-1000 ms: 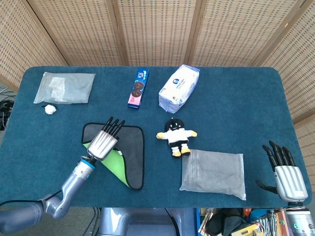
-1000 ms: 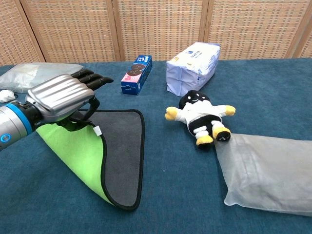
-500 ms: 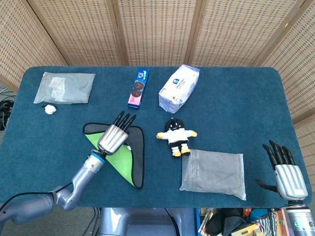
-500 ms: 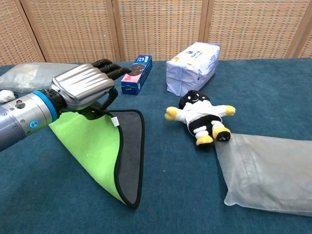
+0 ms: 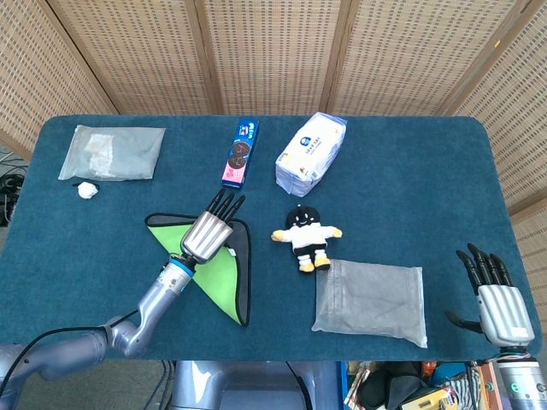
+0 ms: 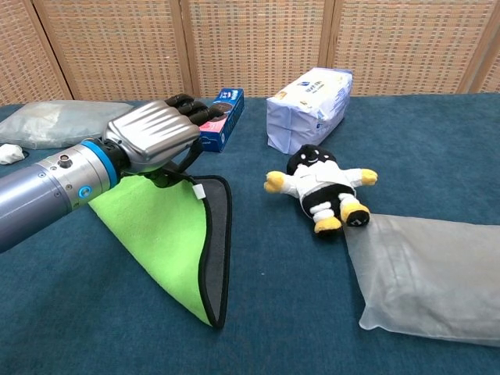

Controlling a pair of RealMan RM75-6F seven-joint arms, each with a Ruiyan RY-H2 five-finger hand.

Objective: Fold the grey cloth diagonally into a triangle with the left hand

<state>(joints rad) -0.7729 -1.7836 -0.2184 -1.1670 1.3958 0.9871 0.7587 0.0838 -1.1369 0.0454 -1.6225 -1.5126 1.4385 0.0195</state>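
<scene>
Since a second ago my left hand (image 6: 156,139) has carried the grey cloth (image 6: 168,234) corner toward the plush doll (image 6: 320,186); fingers (image 6: 197,116) pinching it, I should align edges before releasing.

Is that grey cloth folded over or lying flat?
Folded over: the grey cloth shows its green underside as a triangle, grey only along the far and right edges, the left hand holding its corner.

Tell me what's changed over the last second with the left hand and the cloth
The left hand, holding a corner of the grey cloth, has carried it further right across the cloth, toward the plush doll. More green underside now faces up, with only narrow grey strips left along the far and right edges. The right hand, doll, cookie box and bags stayed put.
</scene>
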